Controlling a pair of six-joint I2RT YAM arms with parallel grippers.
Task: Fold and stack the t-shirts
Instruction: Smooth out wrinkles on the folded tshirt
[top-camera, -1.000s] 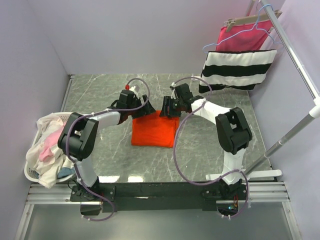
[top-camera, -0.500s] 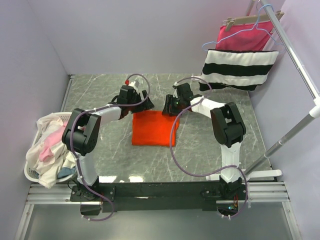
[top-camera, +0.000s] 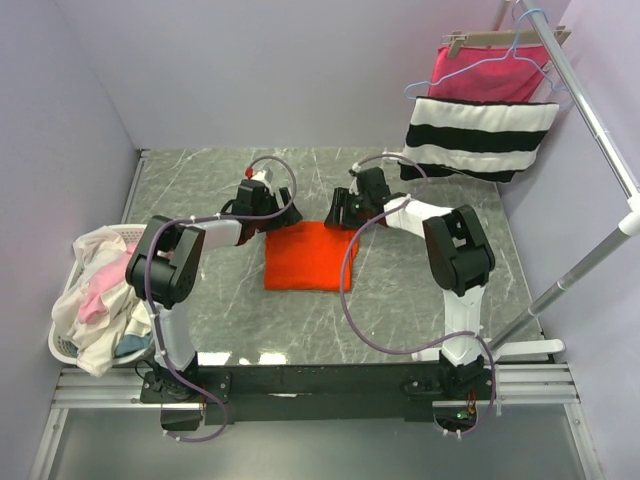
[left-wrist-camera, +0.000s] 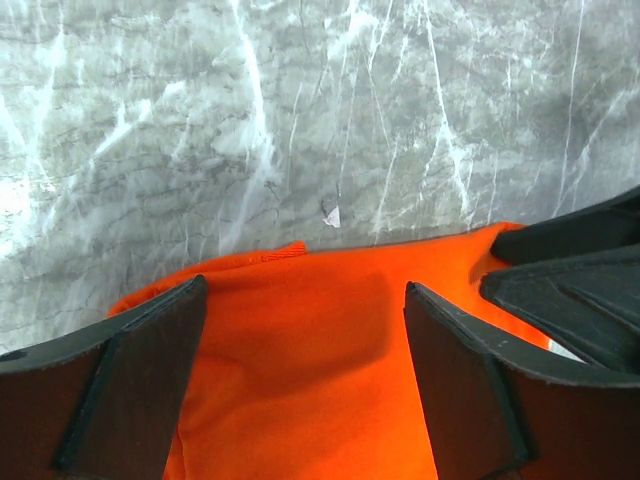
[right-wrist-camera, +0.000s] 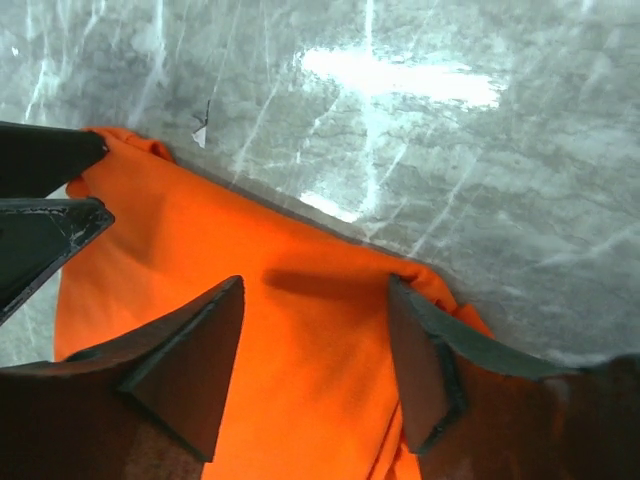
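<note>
- Risk, as I judge it: my two grippers hang near each other over the far edge of the folded orange-red t-shirt (top-camera: 305, 260). If either swings inward, the fingers could knock together.
- Risk: if I close with the pads this low, I may pinch only the top layer. The fold would then peel open when I lift, and the neat rectangle would be undone.
- Risk: a sideways drag from here could skid the soft cloth across the smooth marble-patterned table (top-camera: 200, 190) and wrinkle it.
- My left gripper (left-wrist-camera: 305, 300) sits at the shirt's 11 o'clock corner with its jaws spread wide. It holds nothing. Orange cloth lies flat beneath the gap, and I cannot tell whether the tips brush it.
- My right gripper (right-wrist-camera: 315, 290) sits at the 1 o'clock corner with its jaws apart, somewhat narrower than the left's. It straddles the shirt's far edge without clamping it, and one fingertip looks to rest right at the corner.
- The orange shirt lies folded at the table's centre.
- The cream and pink shirts (top-camera: 95, 295) are heaped in the laundry basket (top-camera: 57, 345), at 8 o'clock from the orange shirt, not yet folded.
- The striped cloth (top-camera: 480, 135) hangs well apart at 2 o'clock.
</note>
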